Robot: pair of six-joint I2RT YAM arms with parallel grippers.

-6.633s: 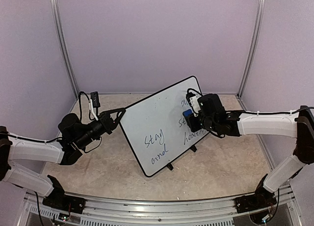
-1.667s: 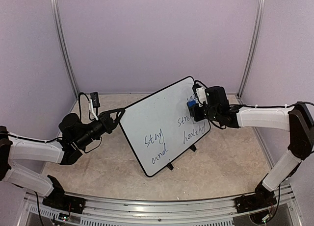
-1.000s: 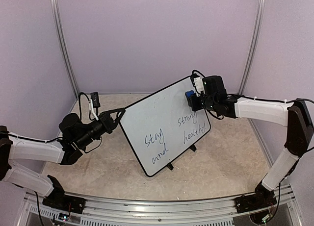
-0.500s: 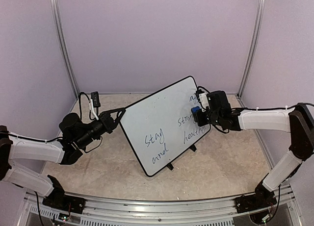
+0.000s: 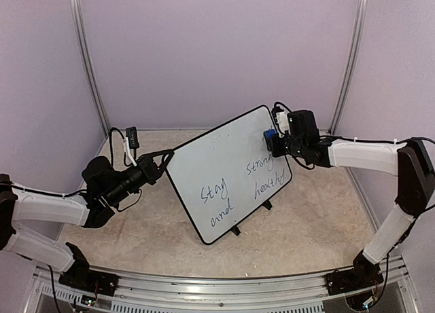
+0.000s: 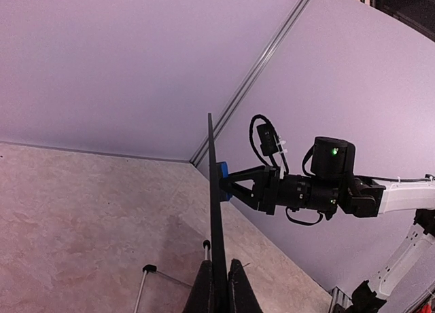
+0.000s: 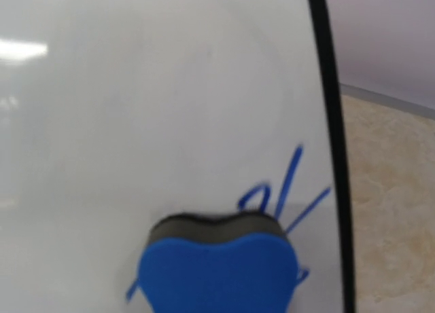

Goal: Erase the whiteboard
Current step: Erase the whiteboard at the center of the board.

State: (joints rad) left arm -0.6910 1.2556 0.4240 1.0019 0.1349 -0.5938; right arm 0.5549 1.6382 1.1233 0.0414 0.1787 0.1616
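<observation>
The whiteboard (image 5: 216, 157) stands tilted near the middle of the surface (image 5: 309, 225) on small black feet (image 5: 235, 229). Its written face is turned toward the near edge and its top rim rises toward the far right corner.

The left hand (image 5: 163, 161) is closed on the board's left rim. In the left wrist view its fingers (image 6: 239, 296) pinch the board, which is seen edge-on.

The right hand (image 5: 277, 144) is clamped on a blue eraser (image 5: 270, 137) and holds it flat against the board's face near the upper right corner.

Dark writing (image 5: 216, 199) covers the lower half of the board: "stay and" toward the lower left and "strong healthy" to its right, below the eraser. The right wrist view shows a few blue strokes (image 7: 285, 184) just inside the black rim, touching the eraser's upper right side. The rest of the board in that view is glossy white with faint smears.
</observation>
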